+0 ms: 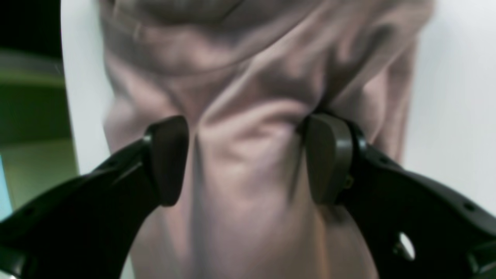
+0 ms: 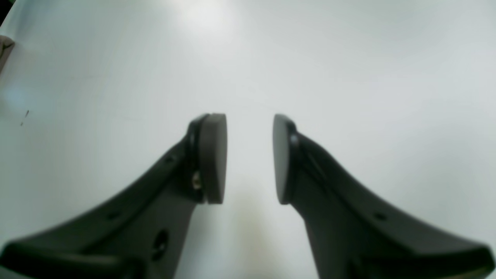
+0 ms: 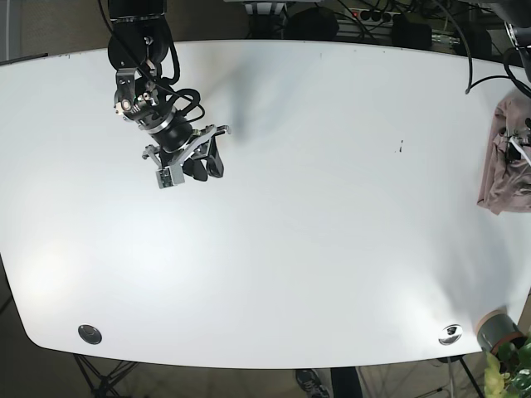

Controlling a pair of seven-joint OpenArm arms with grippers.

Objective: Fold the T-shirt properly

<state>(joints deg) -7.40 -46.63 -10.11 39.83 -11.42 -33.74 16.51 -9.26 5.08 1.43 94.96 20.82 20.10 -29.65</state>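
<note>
The right gripper point(image 2: 250, 159) hangs over the table with its jaws a little apart and nothing between them, while the left gripper point(image 1: 248, 159) spreads its jaws wide.

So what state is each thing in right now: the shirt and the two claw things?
T-shirt: bunched and wrinkled at the table's edge, not folded.
Left gripper: open, fingers either side of a ridge of shirt fabric.
Right gripper: open, empty, above bare table, far from the shirt.

No lettering, label, brand, number or sign can be read anywhere in these three views.
</note>
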